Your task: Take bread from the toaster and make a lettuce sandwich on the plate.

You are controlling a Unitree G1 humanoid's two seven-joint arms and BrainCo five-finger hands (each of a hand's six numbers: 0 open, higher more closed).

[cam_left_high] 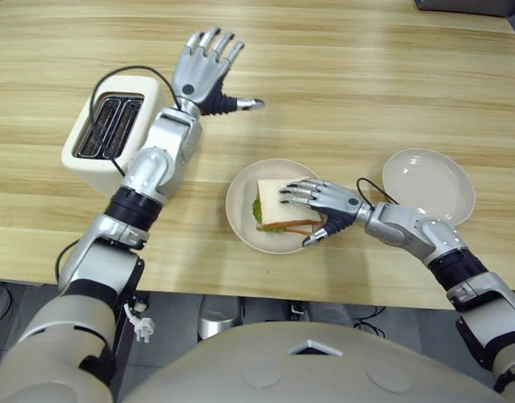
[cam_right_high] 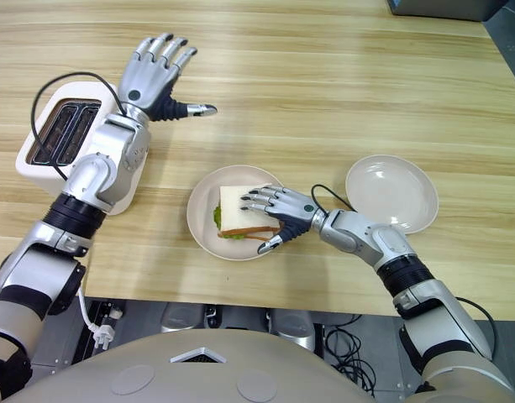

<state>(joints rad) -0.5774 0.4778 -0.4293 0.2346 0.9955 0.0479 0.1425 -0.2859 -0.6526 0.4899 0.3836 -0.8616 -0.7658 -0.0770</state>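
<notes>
A sandwich [cam_left_high: 274, 200] of two bread slices with green lettuce [cam_left_high: 257, 212] between them lies on a cream plate [cam_left_high: 240, 220] near the table's front edge. My right hand [cam_left_high: 334, 205] hovers over its right side, fingers spread and resting on the top slice, thumb down by the front right corner, not clamped on it. The white toaster [cam_left_high: 106, 134] stands at the left, both slots dark and empty. My left hand [cam_left_high: 205, 70] is open just past the toaster's right side, fingers spread above the table, holding nothing.
A second, empty cream plate [cam_left_high: 429, 185] sits to the right of the sandwich plate, beside my right forearm. A black cable [cam_left_high: 123, 77] loops over the toaster. Bare wooden tabletop [cam_left_high: 349, 75] stretches across the back.
</notes>
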